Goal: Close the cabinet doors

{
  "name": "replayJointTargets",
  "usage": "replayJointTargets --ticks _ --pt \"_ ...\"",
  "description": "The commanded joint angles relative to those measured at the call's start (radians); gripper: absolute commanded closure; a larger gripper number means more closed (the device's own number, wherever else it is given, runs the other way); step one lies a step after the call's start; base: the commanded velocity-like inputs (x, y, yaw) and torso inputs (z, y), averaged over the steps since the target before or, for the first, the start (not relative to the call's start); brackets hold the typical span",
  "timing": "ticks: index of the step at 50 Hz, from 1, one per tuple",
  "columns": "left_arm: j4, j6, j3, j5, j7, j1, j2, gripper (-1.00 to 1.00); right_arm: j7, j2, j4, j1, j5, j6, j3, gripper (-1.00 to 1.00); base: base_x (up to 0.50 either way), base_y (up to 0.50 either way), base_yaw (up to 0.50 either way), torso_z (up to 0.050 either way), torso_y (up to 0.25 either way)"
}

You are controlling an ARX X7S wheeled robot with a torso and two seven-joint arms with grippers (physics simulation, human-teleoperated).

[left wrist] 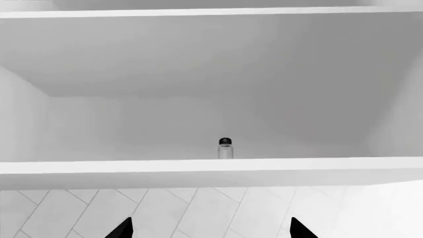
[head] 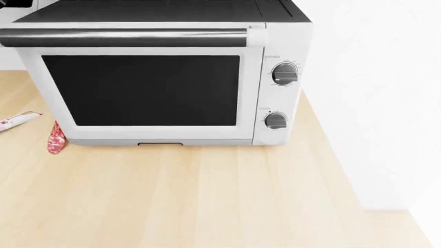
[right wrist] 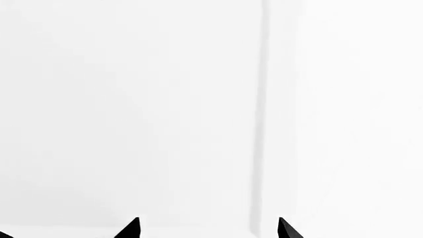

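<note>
Head view: only a bit of the left arm in frame, at the top left corner. White toaster oven w/ dark glass door (head: pixel 141 90) sits on light wood countertop (head: pixel 206 201); grey bar handle (head: pixel 124 37) across its top front, two grey round knobs (head: pixel 284 74) on its right panel. Tiny print beside knobs, too small to read. Red-white speckled sausage-shaped item (head: pixel 56 139) lies touching oven's lower left corner; a second pale speckled piece (head: pixel 17 121) near countertop's left edge. White wall to the right.

Left wrist view only: open white cabinet interior (left wrist: pixel 198 64), doors not seen in this view. Small clear bottle w/ black cap (left wrist: pixel 225 148) stands upright at the back, partly hidden behind the white front shelf edge (left wrist: pixel 211 171). White herringbone tile (left wrist: pixel 191 210) below the shelf. Left gripper (left wrist: pixel 210 229): two black tips well apart, nothing between, jaws open.

Right wrist view only: plain white panel surface (right wrist: pixel 126 109) w/ a vertical grey seam (right wrist: pixel 259 114); cannot tell if it is a cabinet door or wall. Right gripper (right wrist: pixel 208 229): black tips spread apart, empty, open.

No brand or readable label in any view
</note>
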Motion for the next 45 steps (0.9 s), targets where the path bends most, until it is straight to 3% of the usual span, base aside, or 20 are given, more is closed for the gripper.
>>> replayJointTargets --ticks 1,45 --pt "0.001 0.01 -0.001 0.0 0.001 0.006 -0.009 -1.0 -0.047 -0.031 0.112 -0.065 -0.053 -0.01 -0.089 -1.0 0.0 0.0 0.0 0.0 0.0" --pt "0.006 0.045 0.005 0.023 0.018 0.041 -0.033 -1.0 -0.13 -0.11 0.295 -0.15 -0.152 -0.133 -0.174 -1.0 0.0 0.0 0.0 0.0 0.0"
